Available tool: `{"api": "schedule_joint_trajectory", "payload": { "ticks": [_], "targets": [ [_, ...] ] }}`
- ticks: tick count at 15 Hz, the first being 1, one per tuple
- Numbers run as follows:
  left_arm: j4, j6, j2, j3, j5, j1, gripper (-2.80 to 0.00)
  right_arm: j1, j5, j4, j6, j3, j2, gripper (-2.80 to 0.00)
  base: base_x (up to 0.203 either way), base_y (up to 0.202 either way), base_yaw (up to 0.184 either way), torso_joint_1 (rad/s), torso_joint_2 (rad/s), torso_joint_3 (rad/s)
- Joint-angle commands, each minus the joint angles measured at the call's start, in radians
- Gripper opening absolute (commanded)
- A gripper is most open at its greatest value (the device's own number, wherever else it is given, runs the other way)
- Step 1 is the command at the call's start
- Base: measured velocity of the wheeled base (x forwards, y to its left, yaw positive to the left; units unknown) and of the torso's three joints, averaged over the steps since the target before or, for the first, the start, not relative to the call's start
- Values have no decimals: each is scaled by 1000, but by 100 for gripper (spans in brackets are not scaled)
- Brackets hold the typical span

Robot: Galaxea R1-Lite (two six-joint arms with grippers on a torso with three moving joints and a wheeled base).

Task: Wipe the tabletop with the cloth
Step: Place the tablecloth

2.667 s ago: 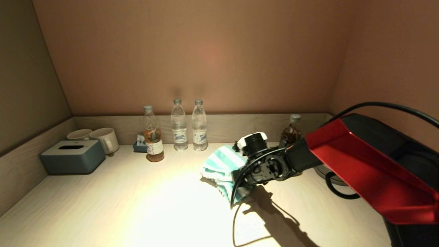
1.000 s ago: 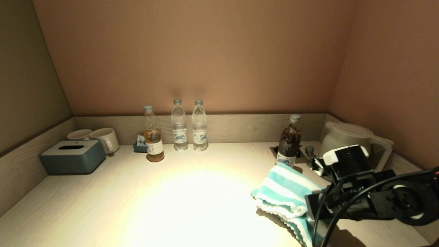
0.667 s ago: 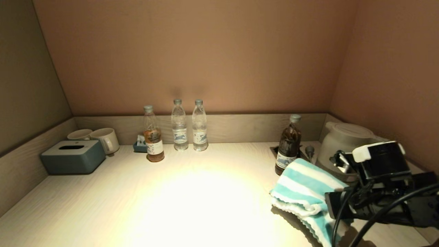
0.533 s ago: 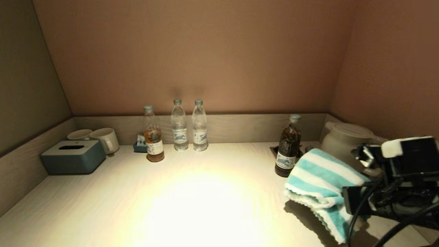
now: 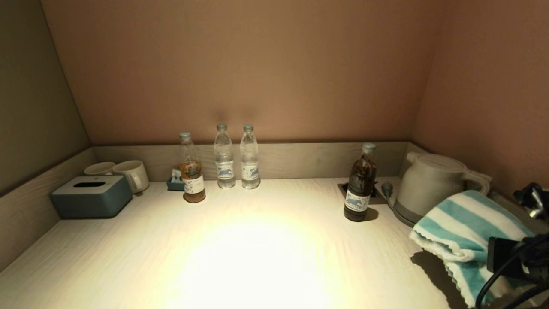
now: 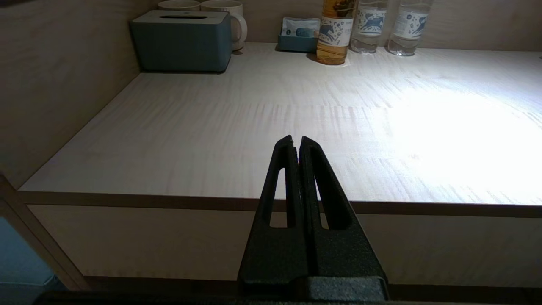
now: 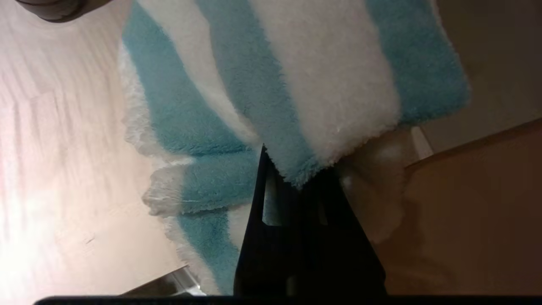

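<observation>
The teal-and-white striped cloth hangs folded from my right gripper at the far right of the tabletop, just in front of the kettle. It casts a shadow on the wood below. In the right wrist view my right gripper is shut on the cloth, which drapes over and hides the fingertips. My left gripper is shut and empty, parked low before the tabletop's front edge at the left.
A cream kettle and a dark bottle stand at the back right by a socket recess. Three bottles line the back rim. A grey-blue tissue box and mugs sit at the back left.
My right gripper has carried the cloth from the tabletop's middle to the far right, now before the kettle. The arm has mostly left the head view. The left arm has not moved.
</observation>
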Motion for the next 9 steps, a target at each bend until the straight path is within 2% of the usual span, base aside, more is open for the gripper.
{"api": "schedule_joint_trajectory", "payload": {
  "ticks": [1,3,9],
  "targets": [
    [0,-1,2,0,0,1,-280,-10,28,-7,103,24,55,-280,0,0,0,0,0,0],
    [0,0,2,0,0,1,-280,-23,57,-27,146,47,91,-280,0,0,0,0,0,0],
    [0,-2,2,0,0,1,-280,-72,57,-158,146,107,196,-280,0,0,0,0,0,0]
  ]
}}
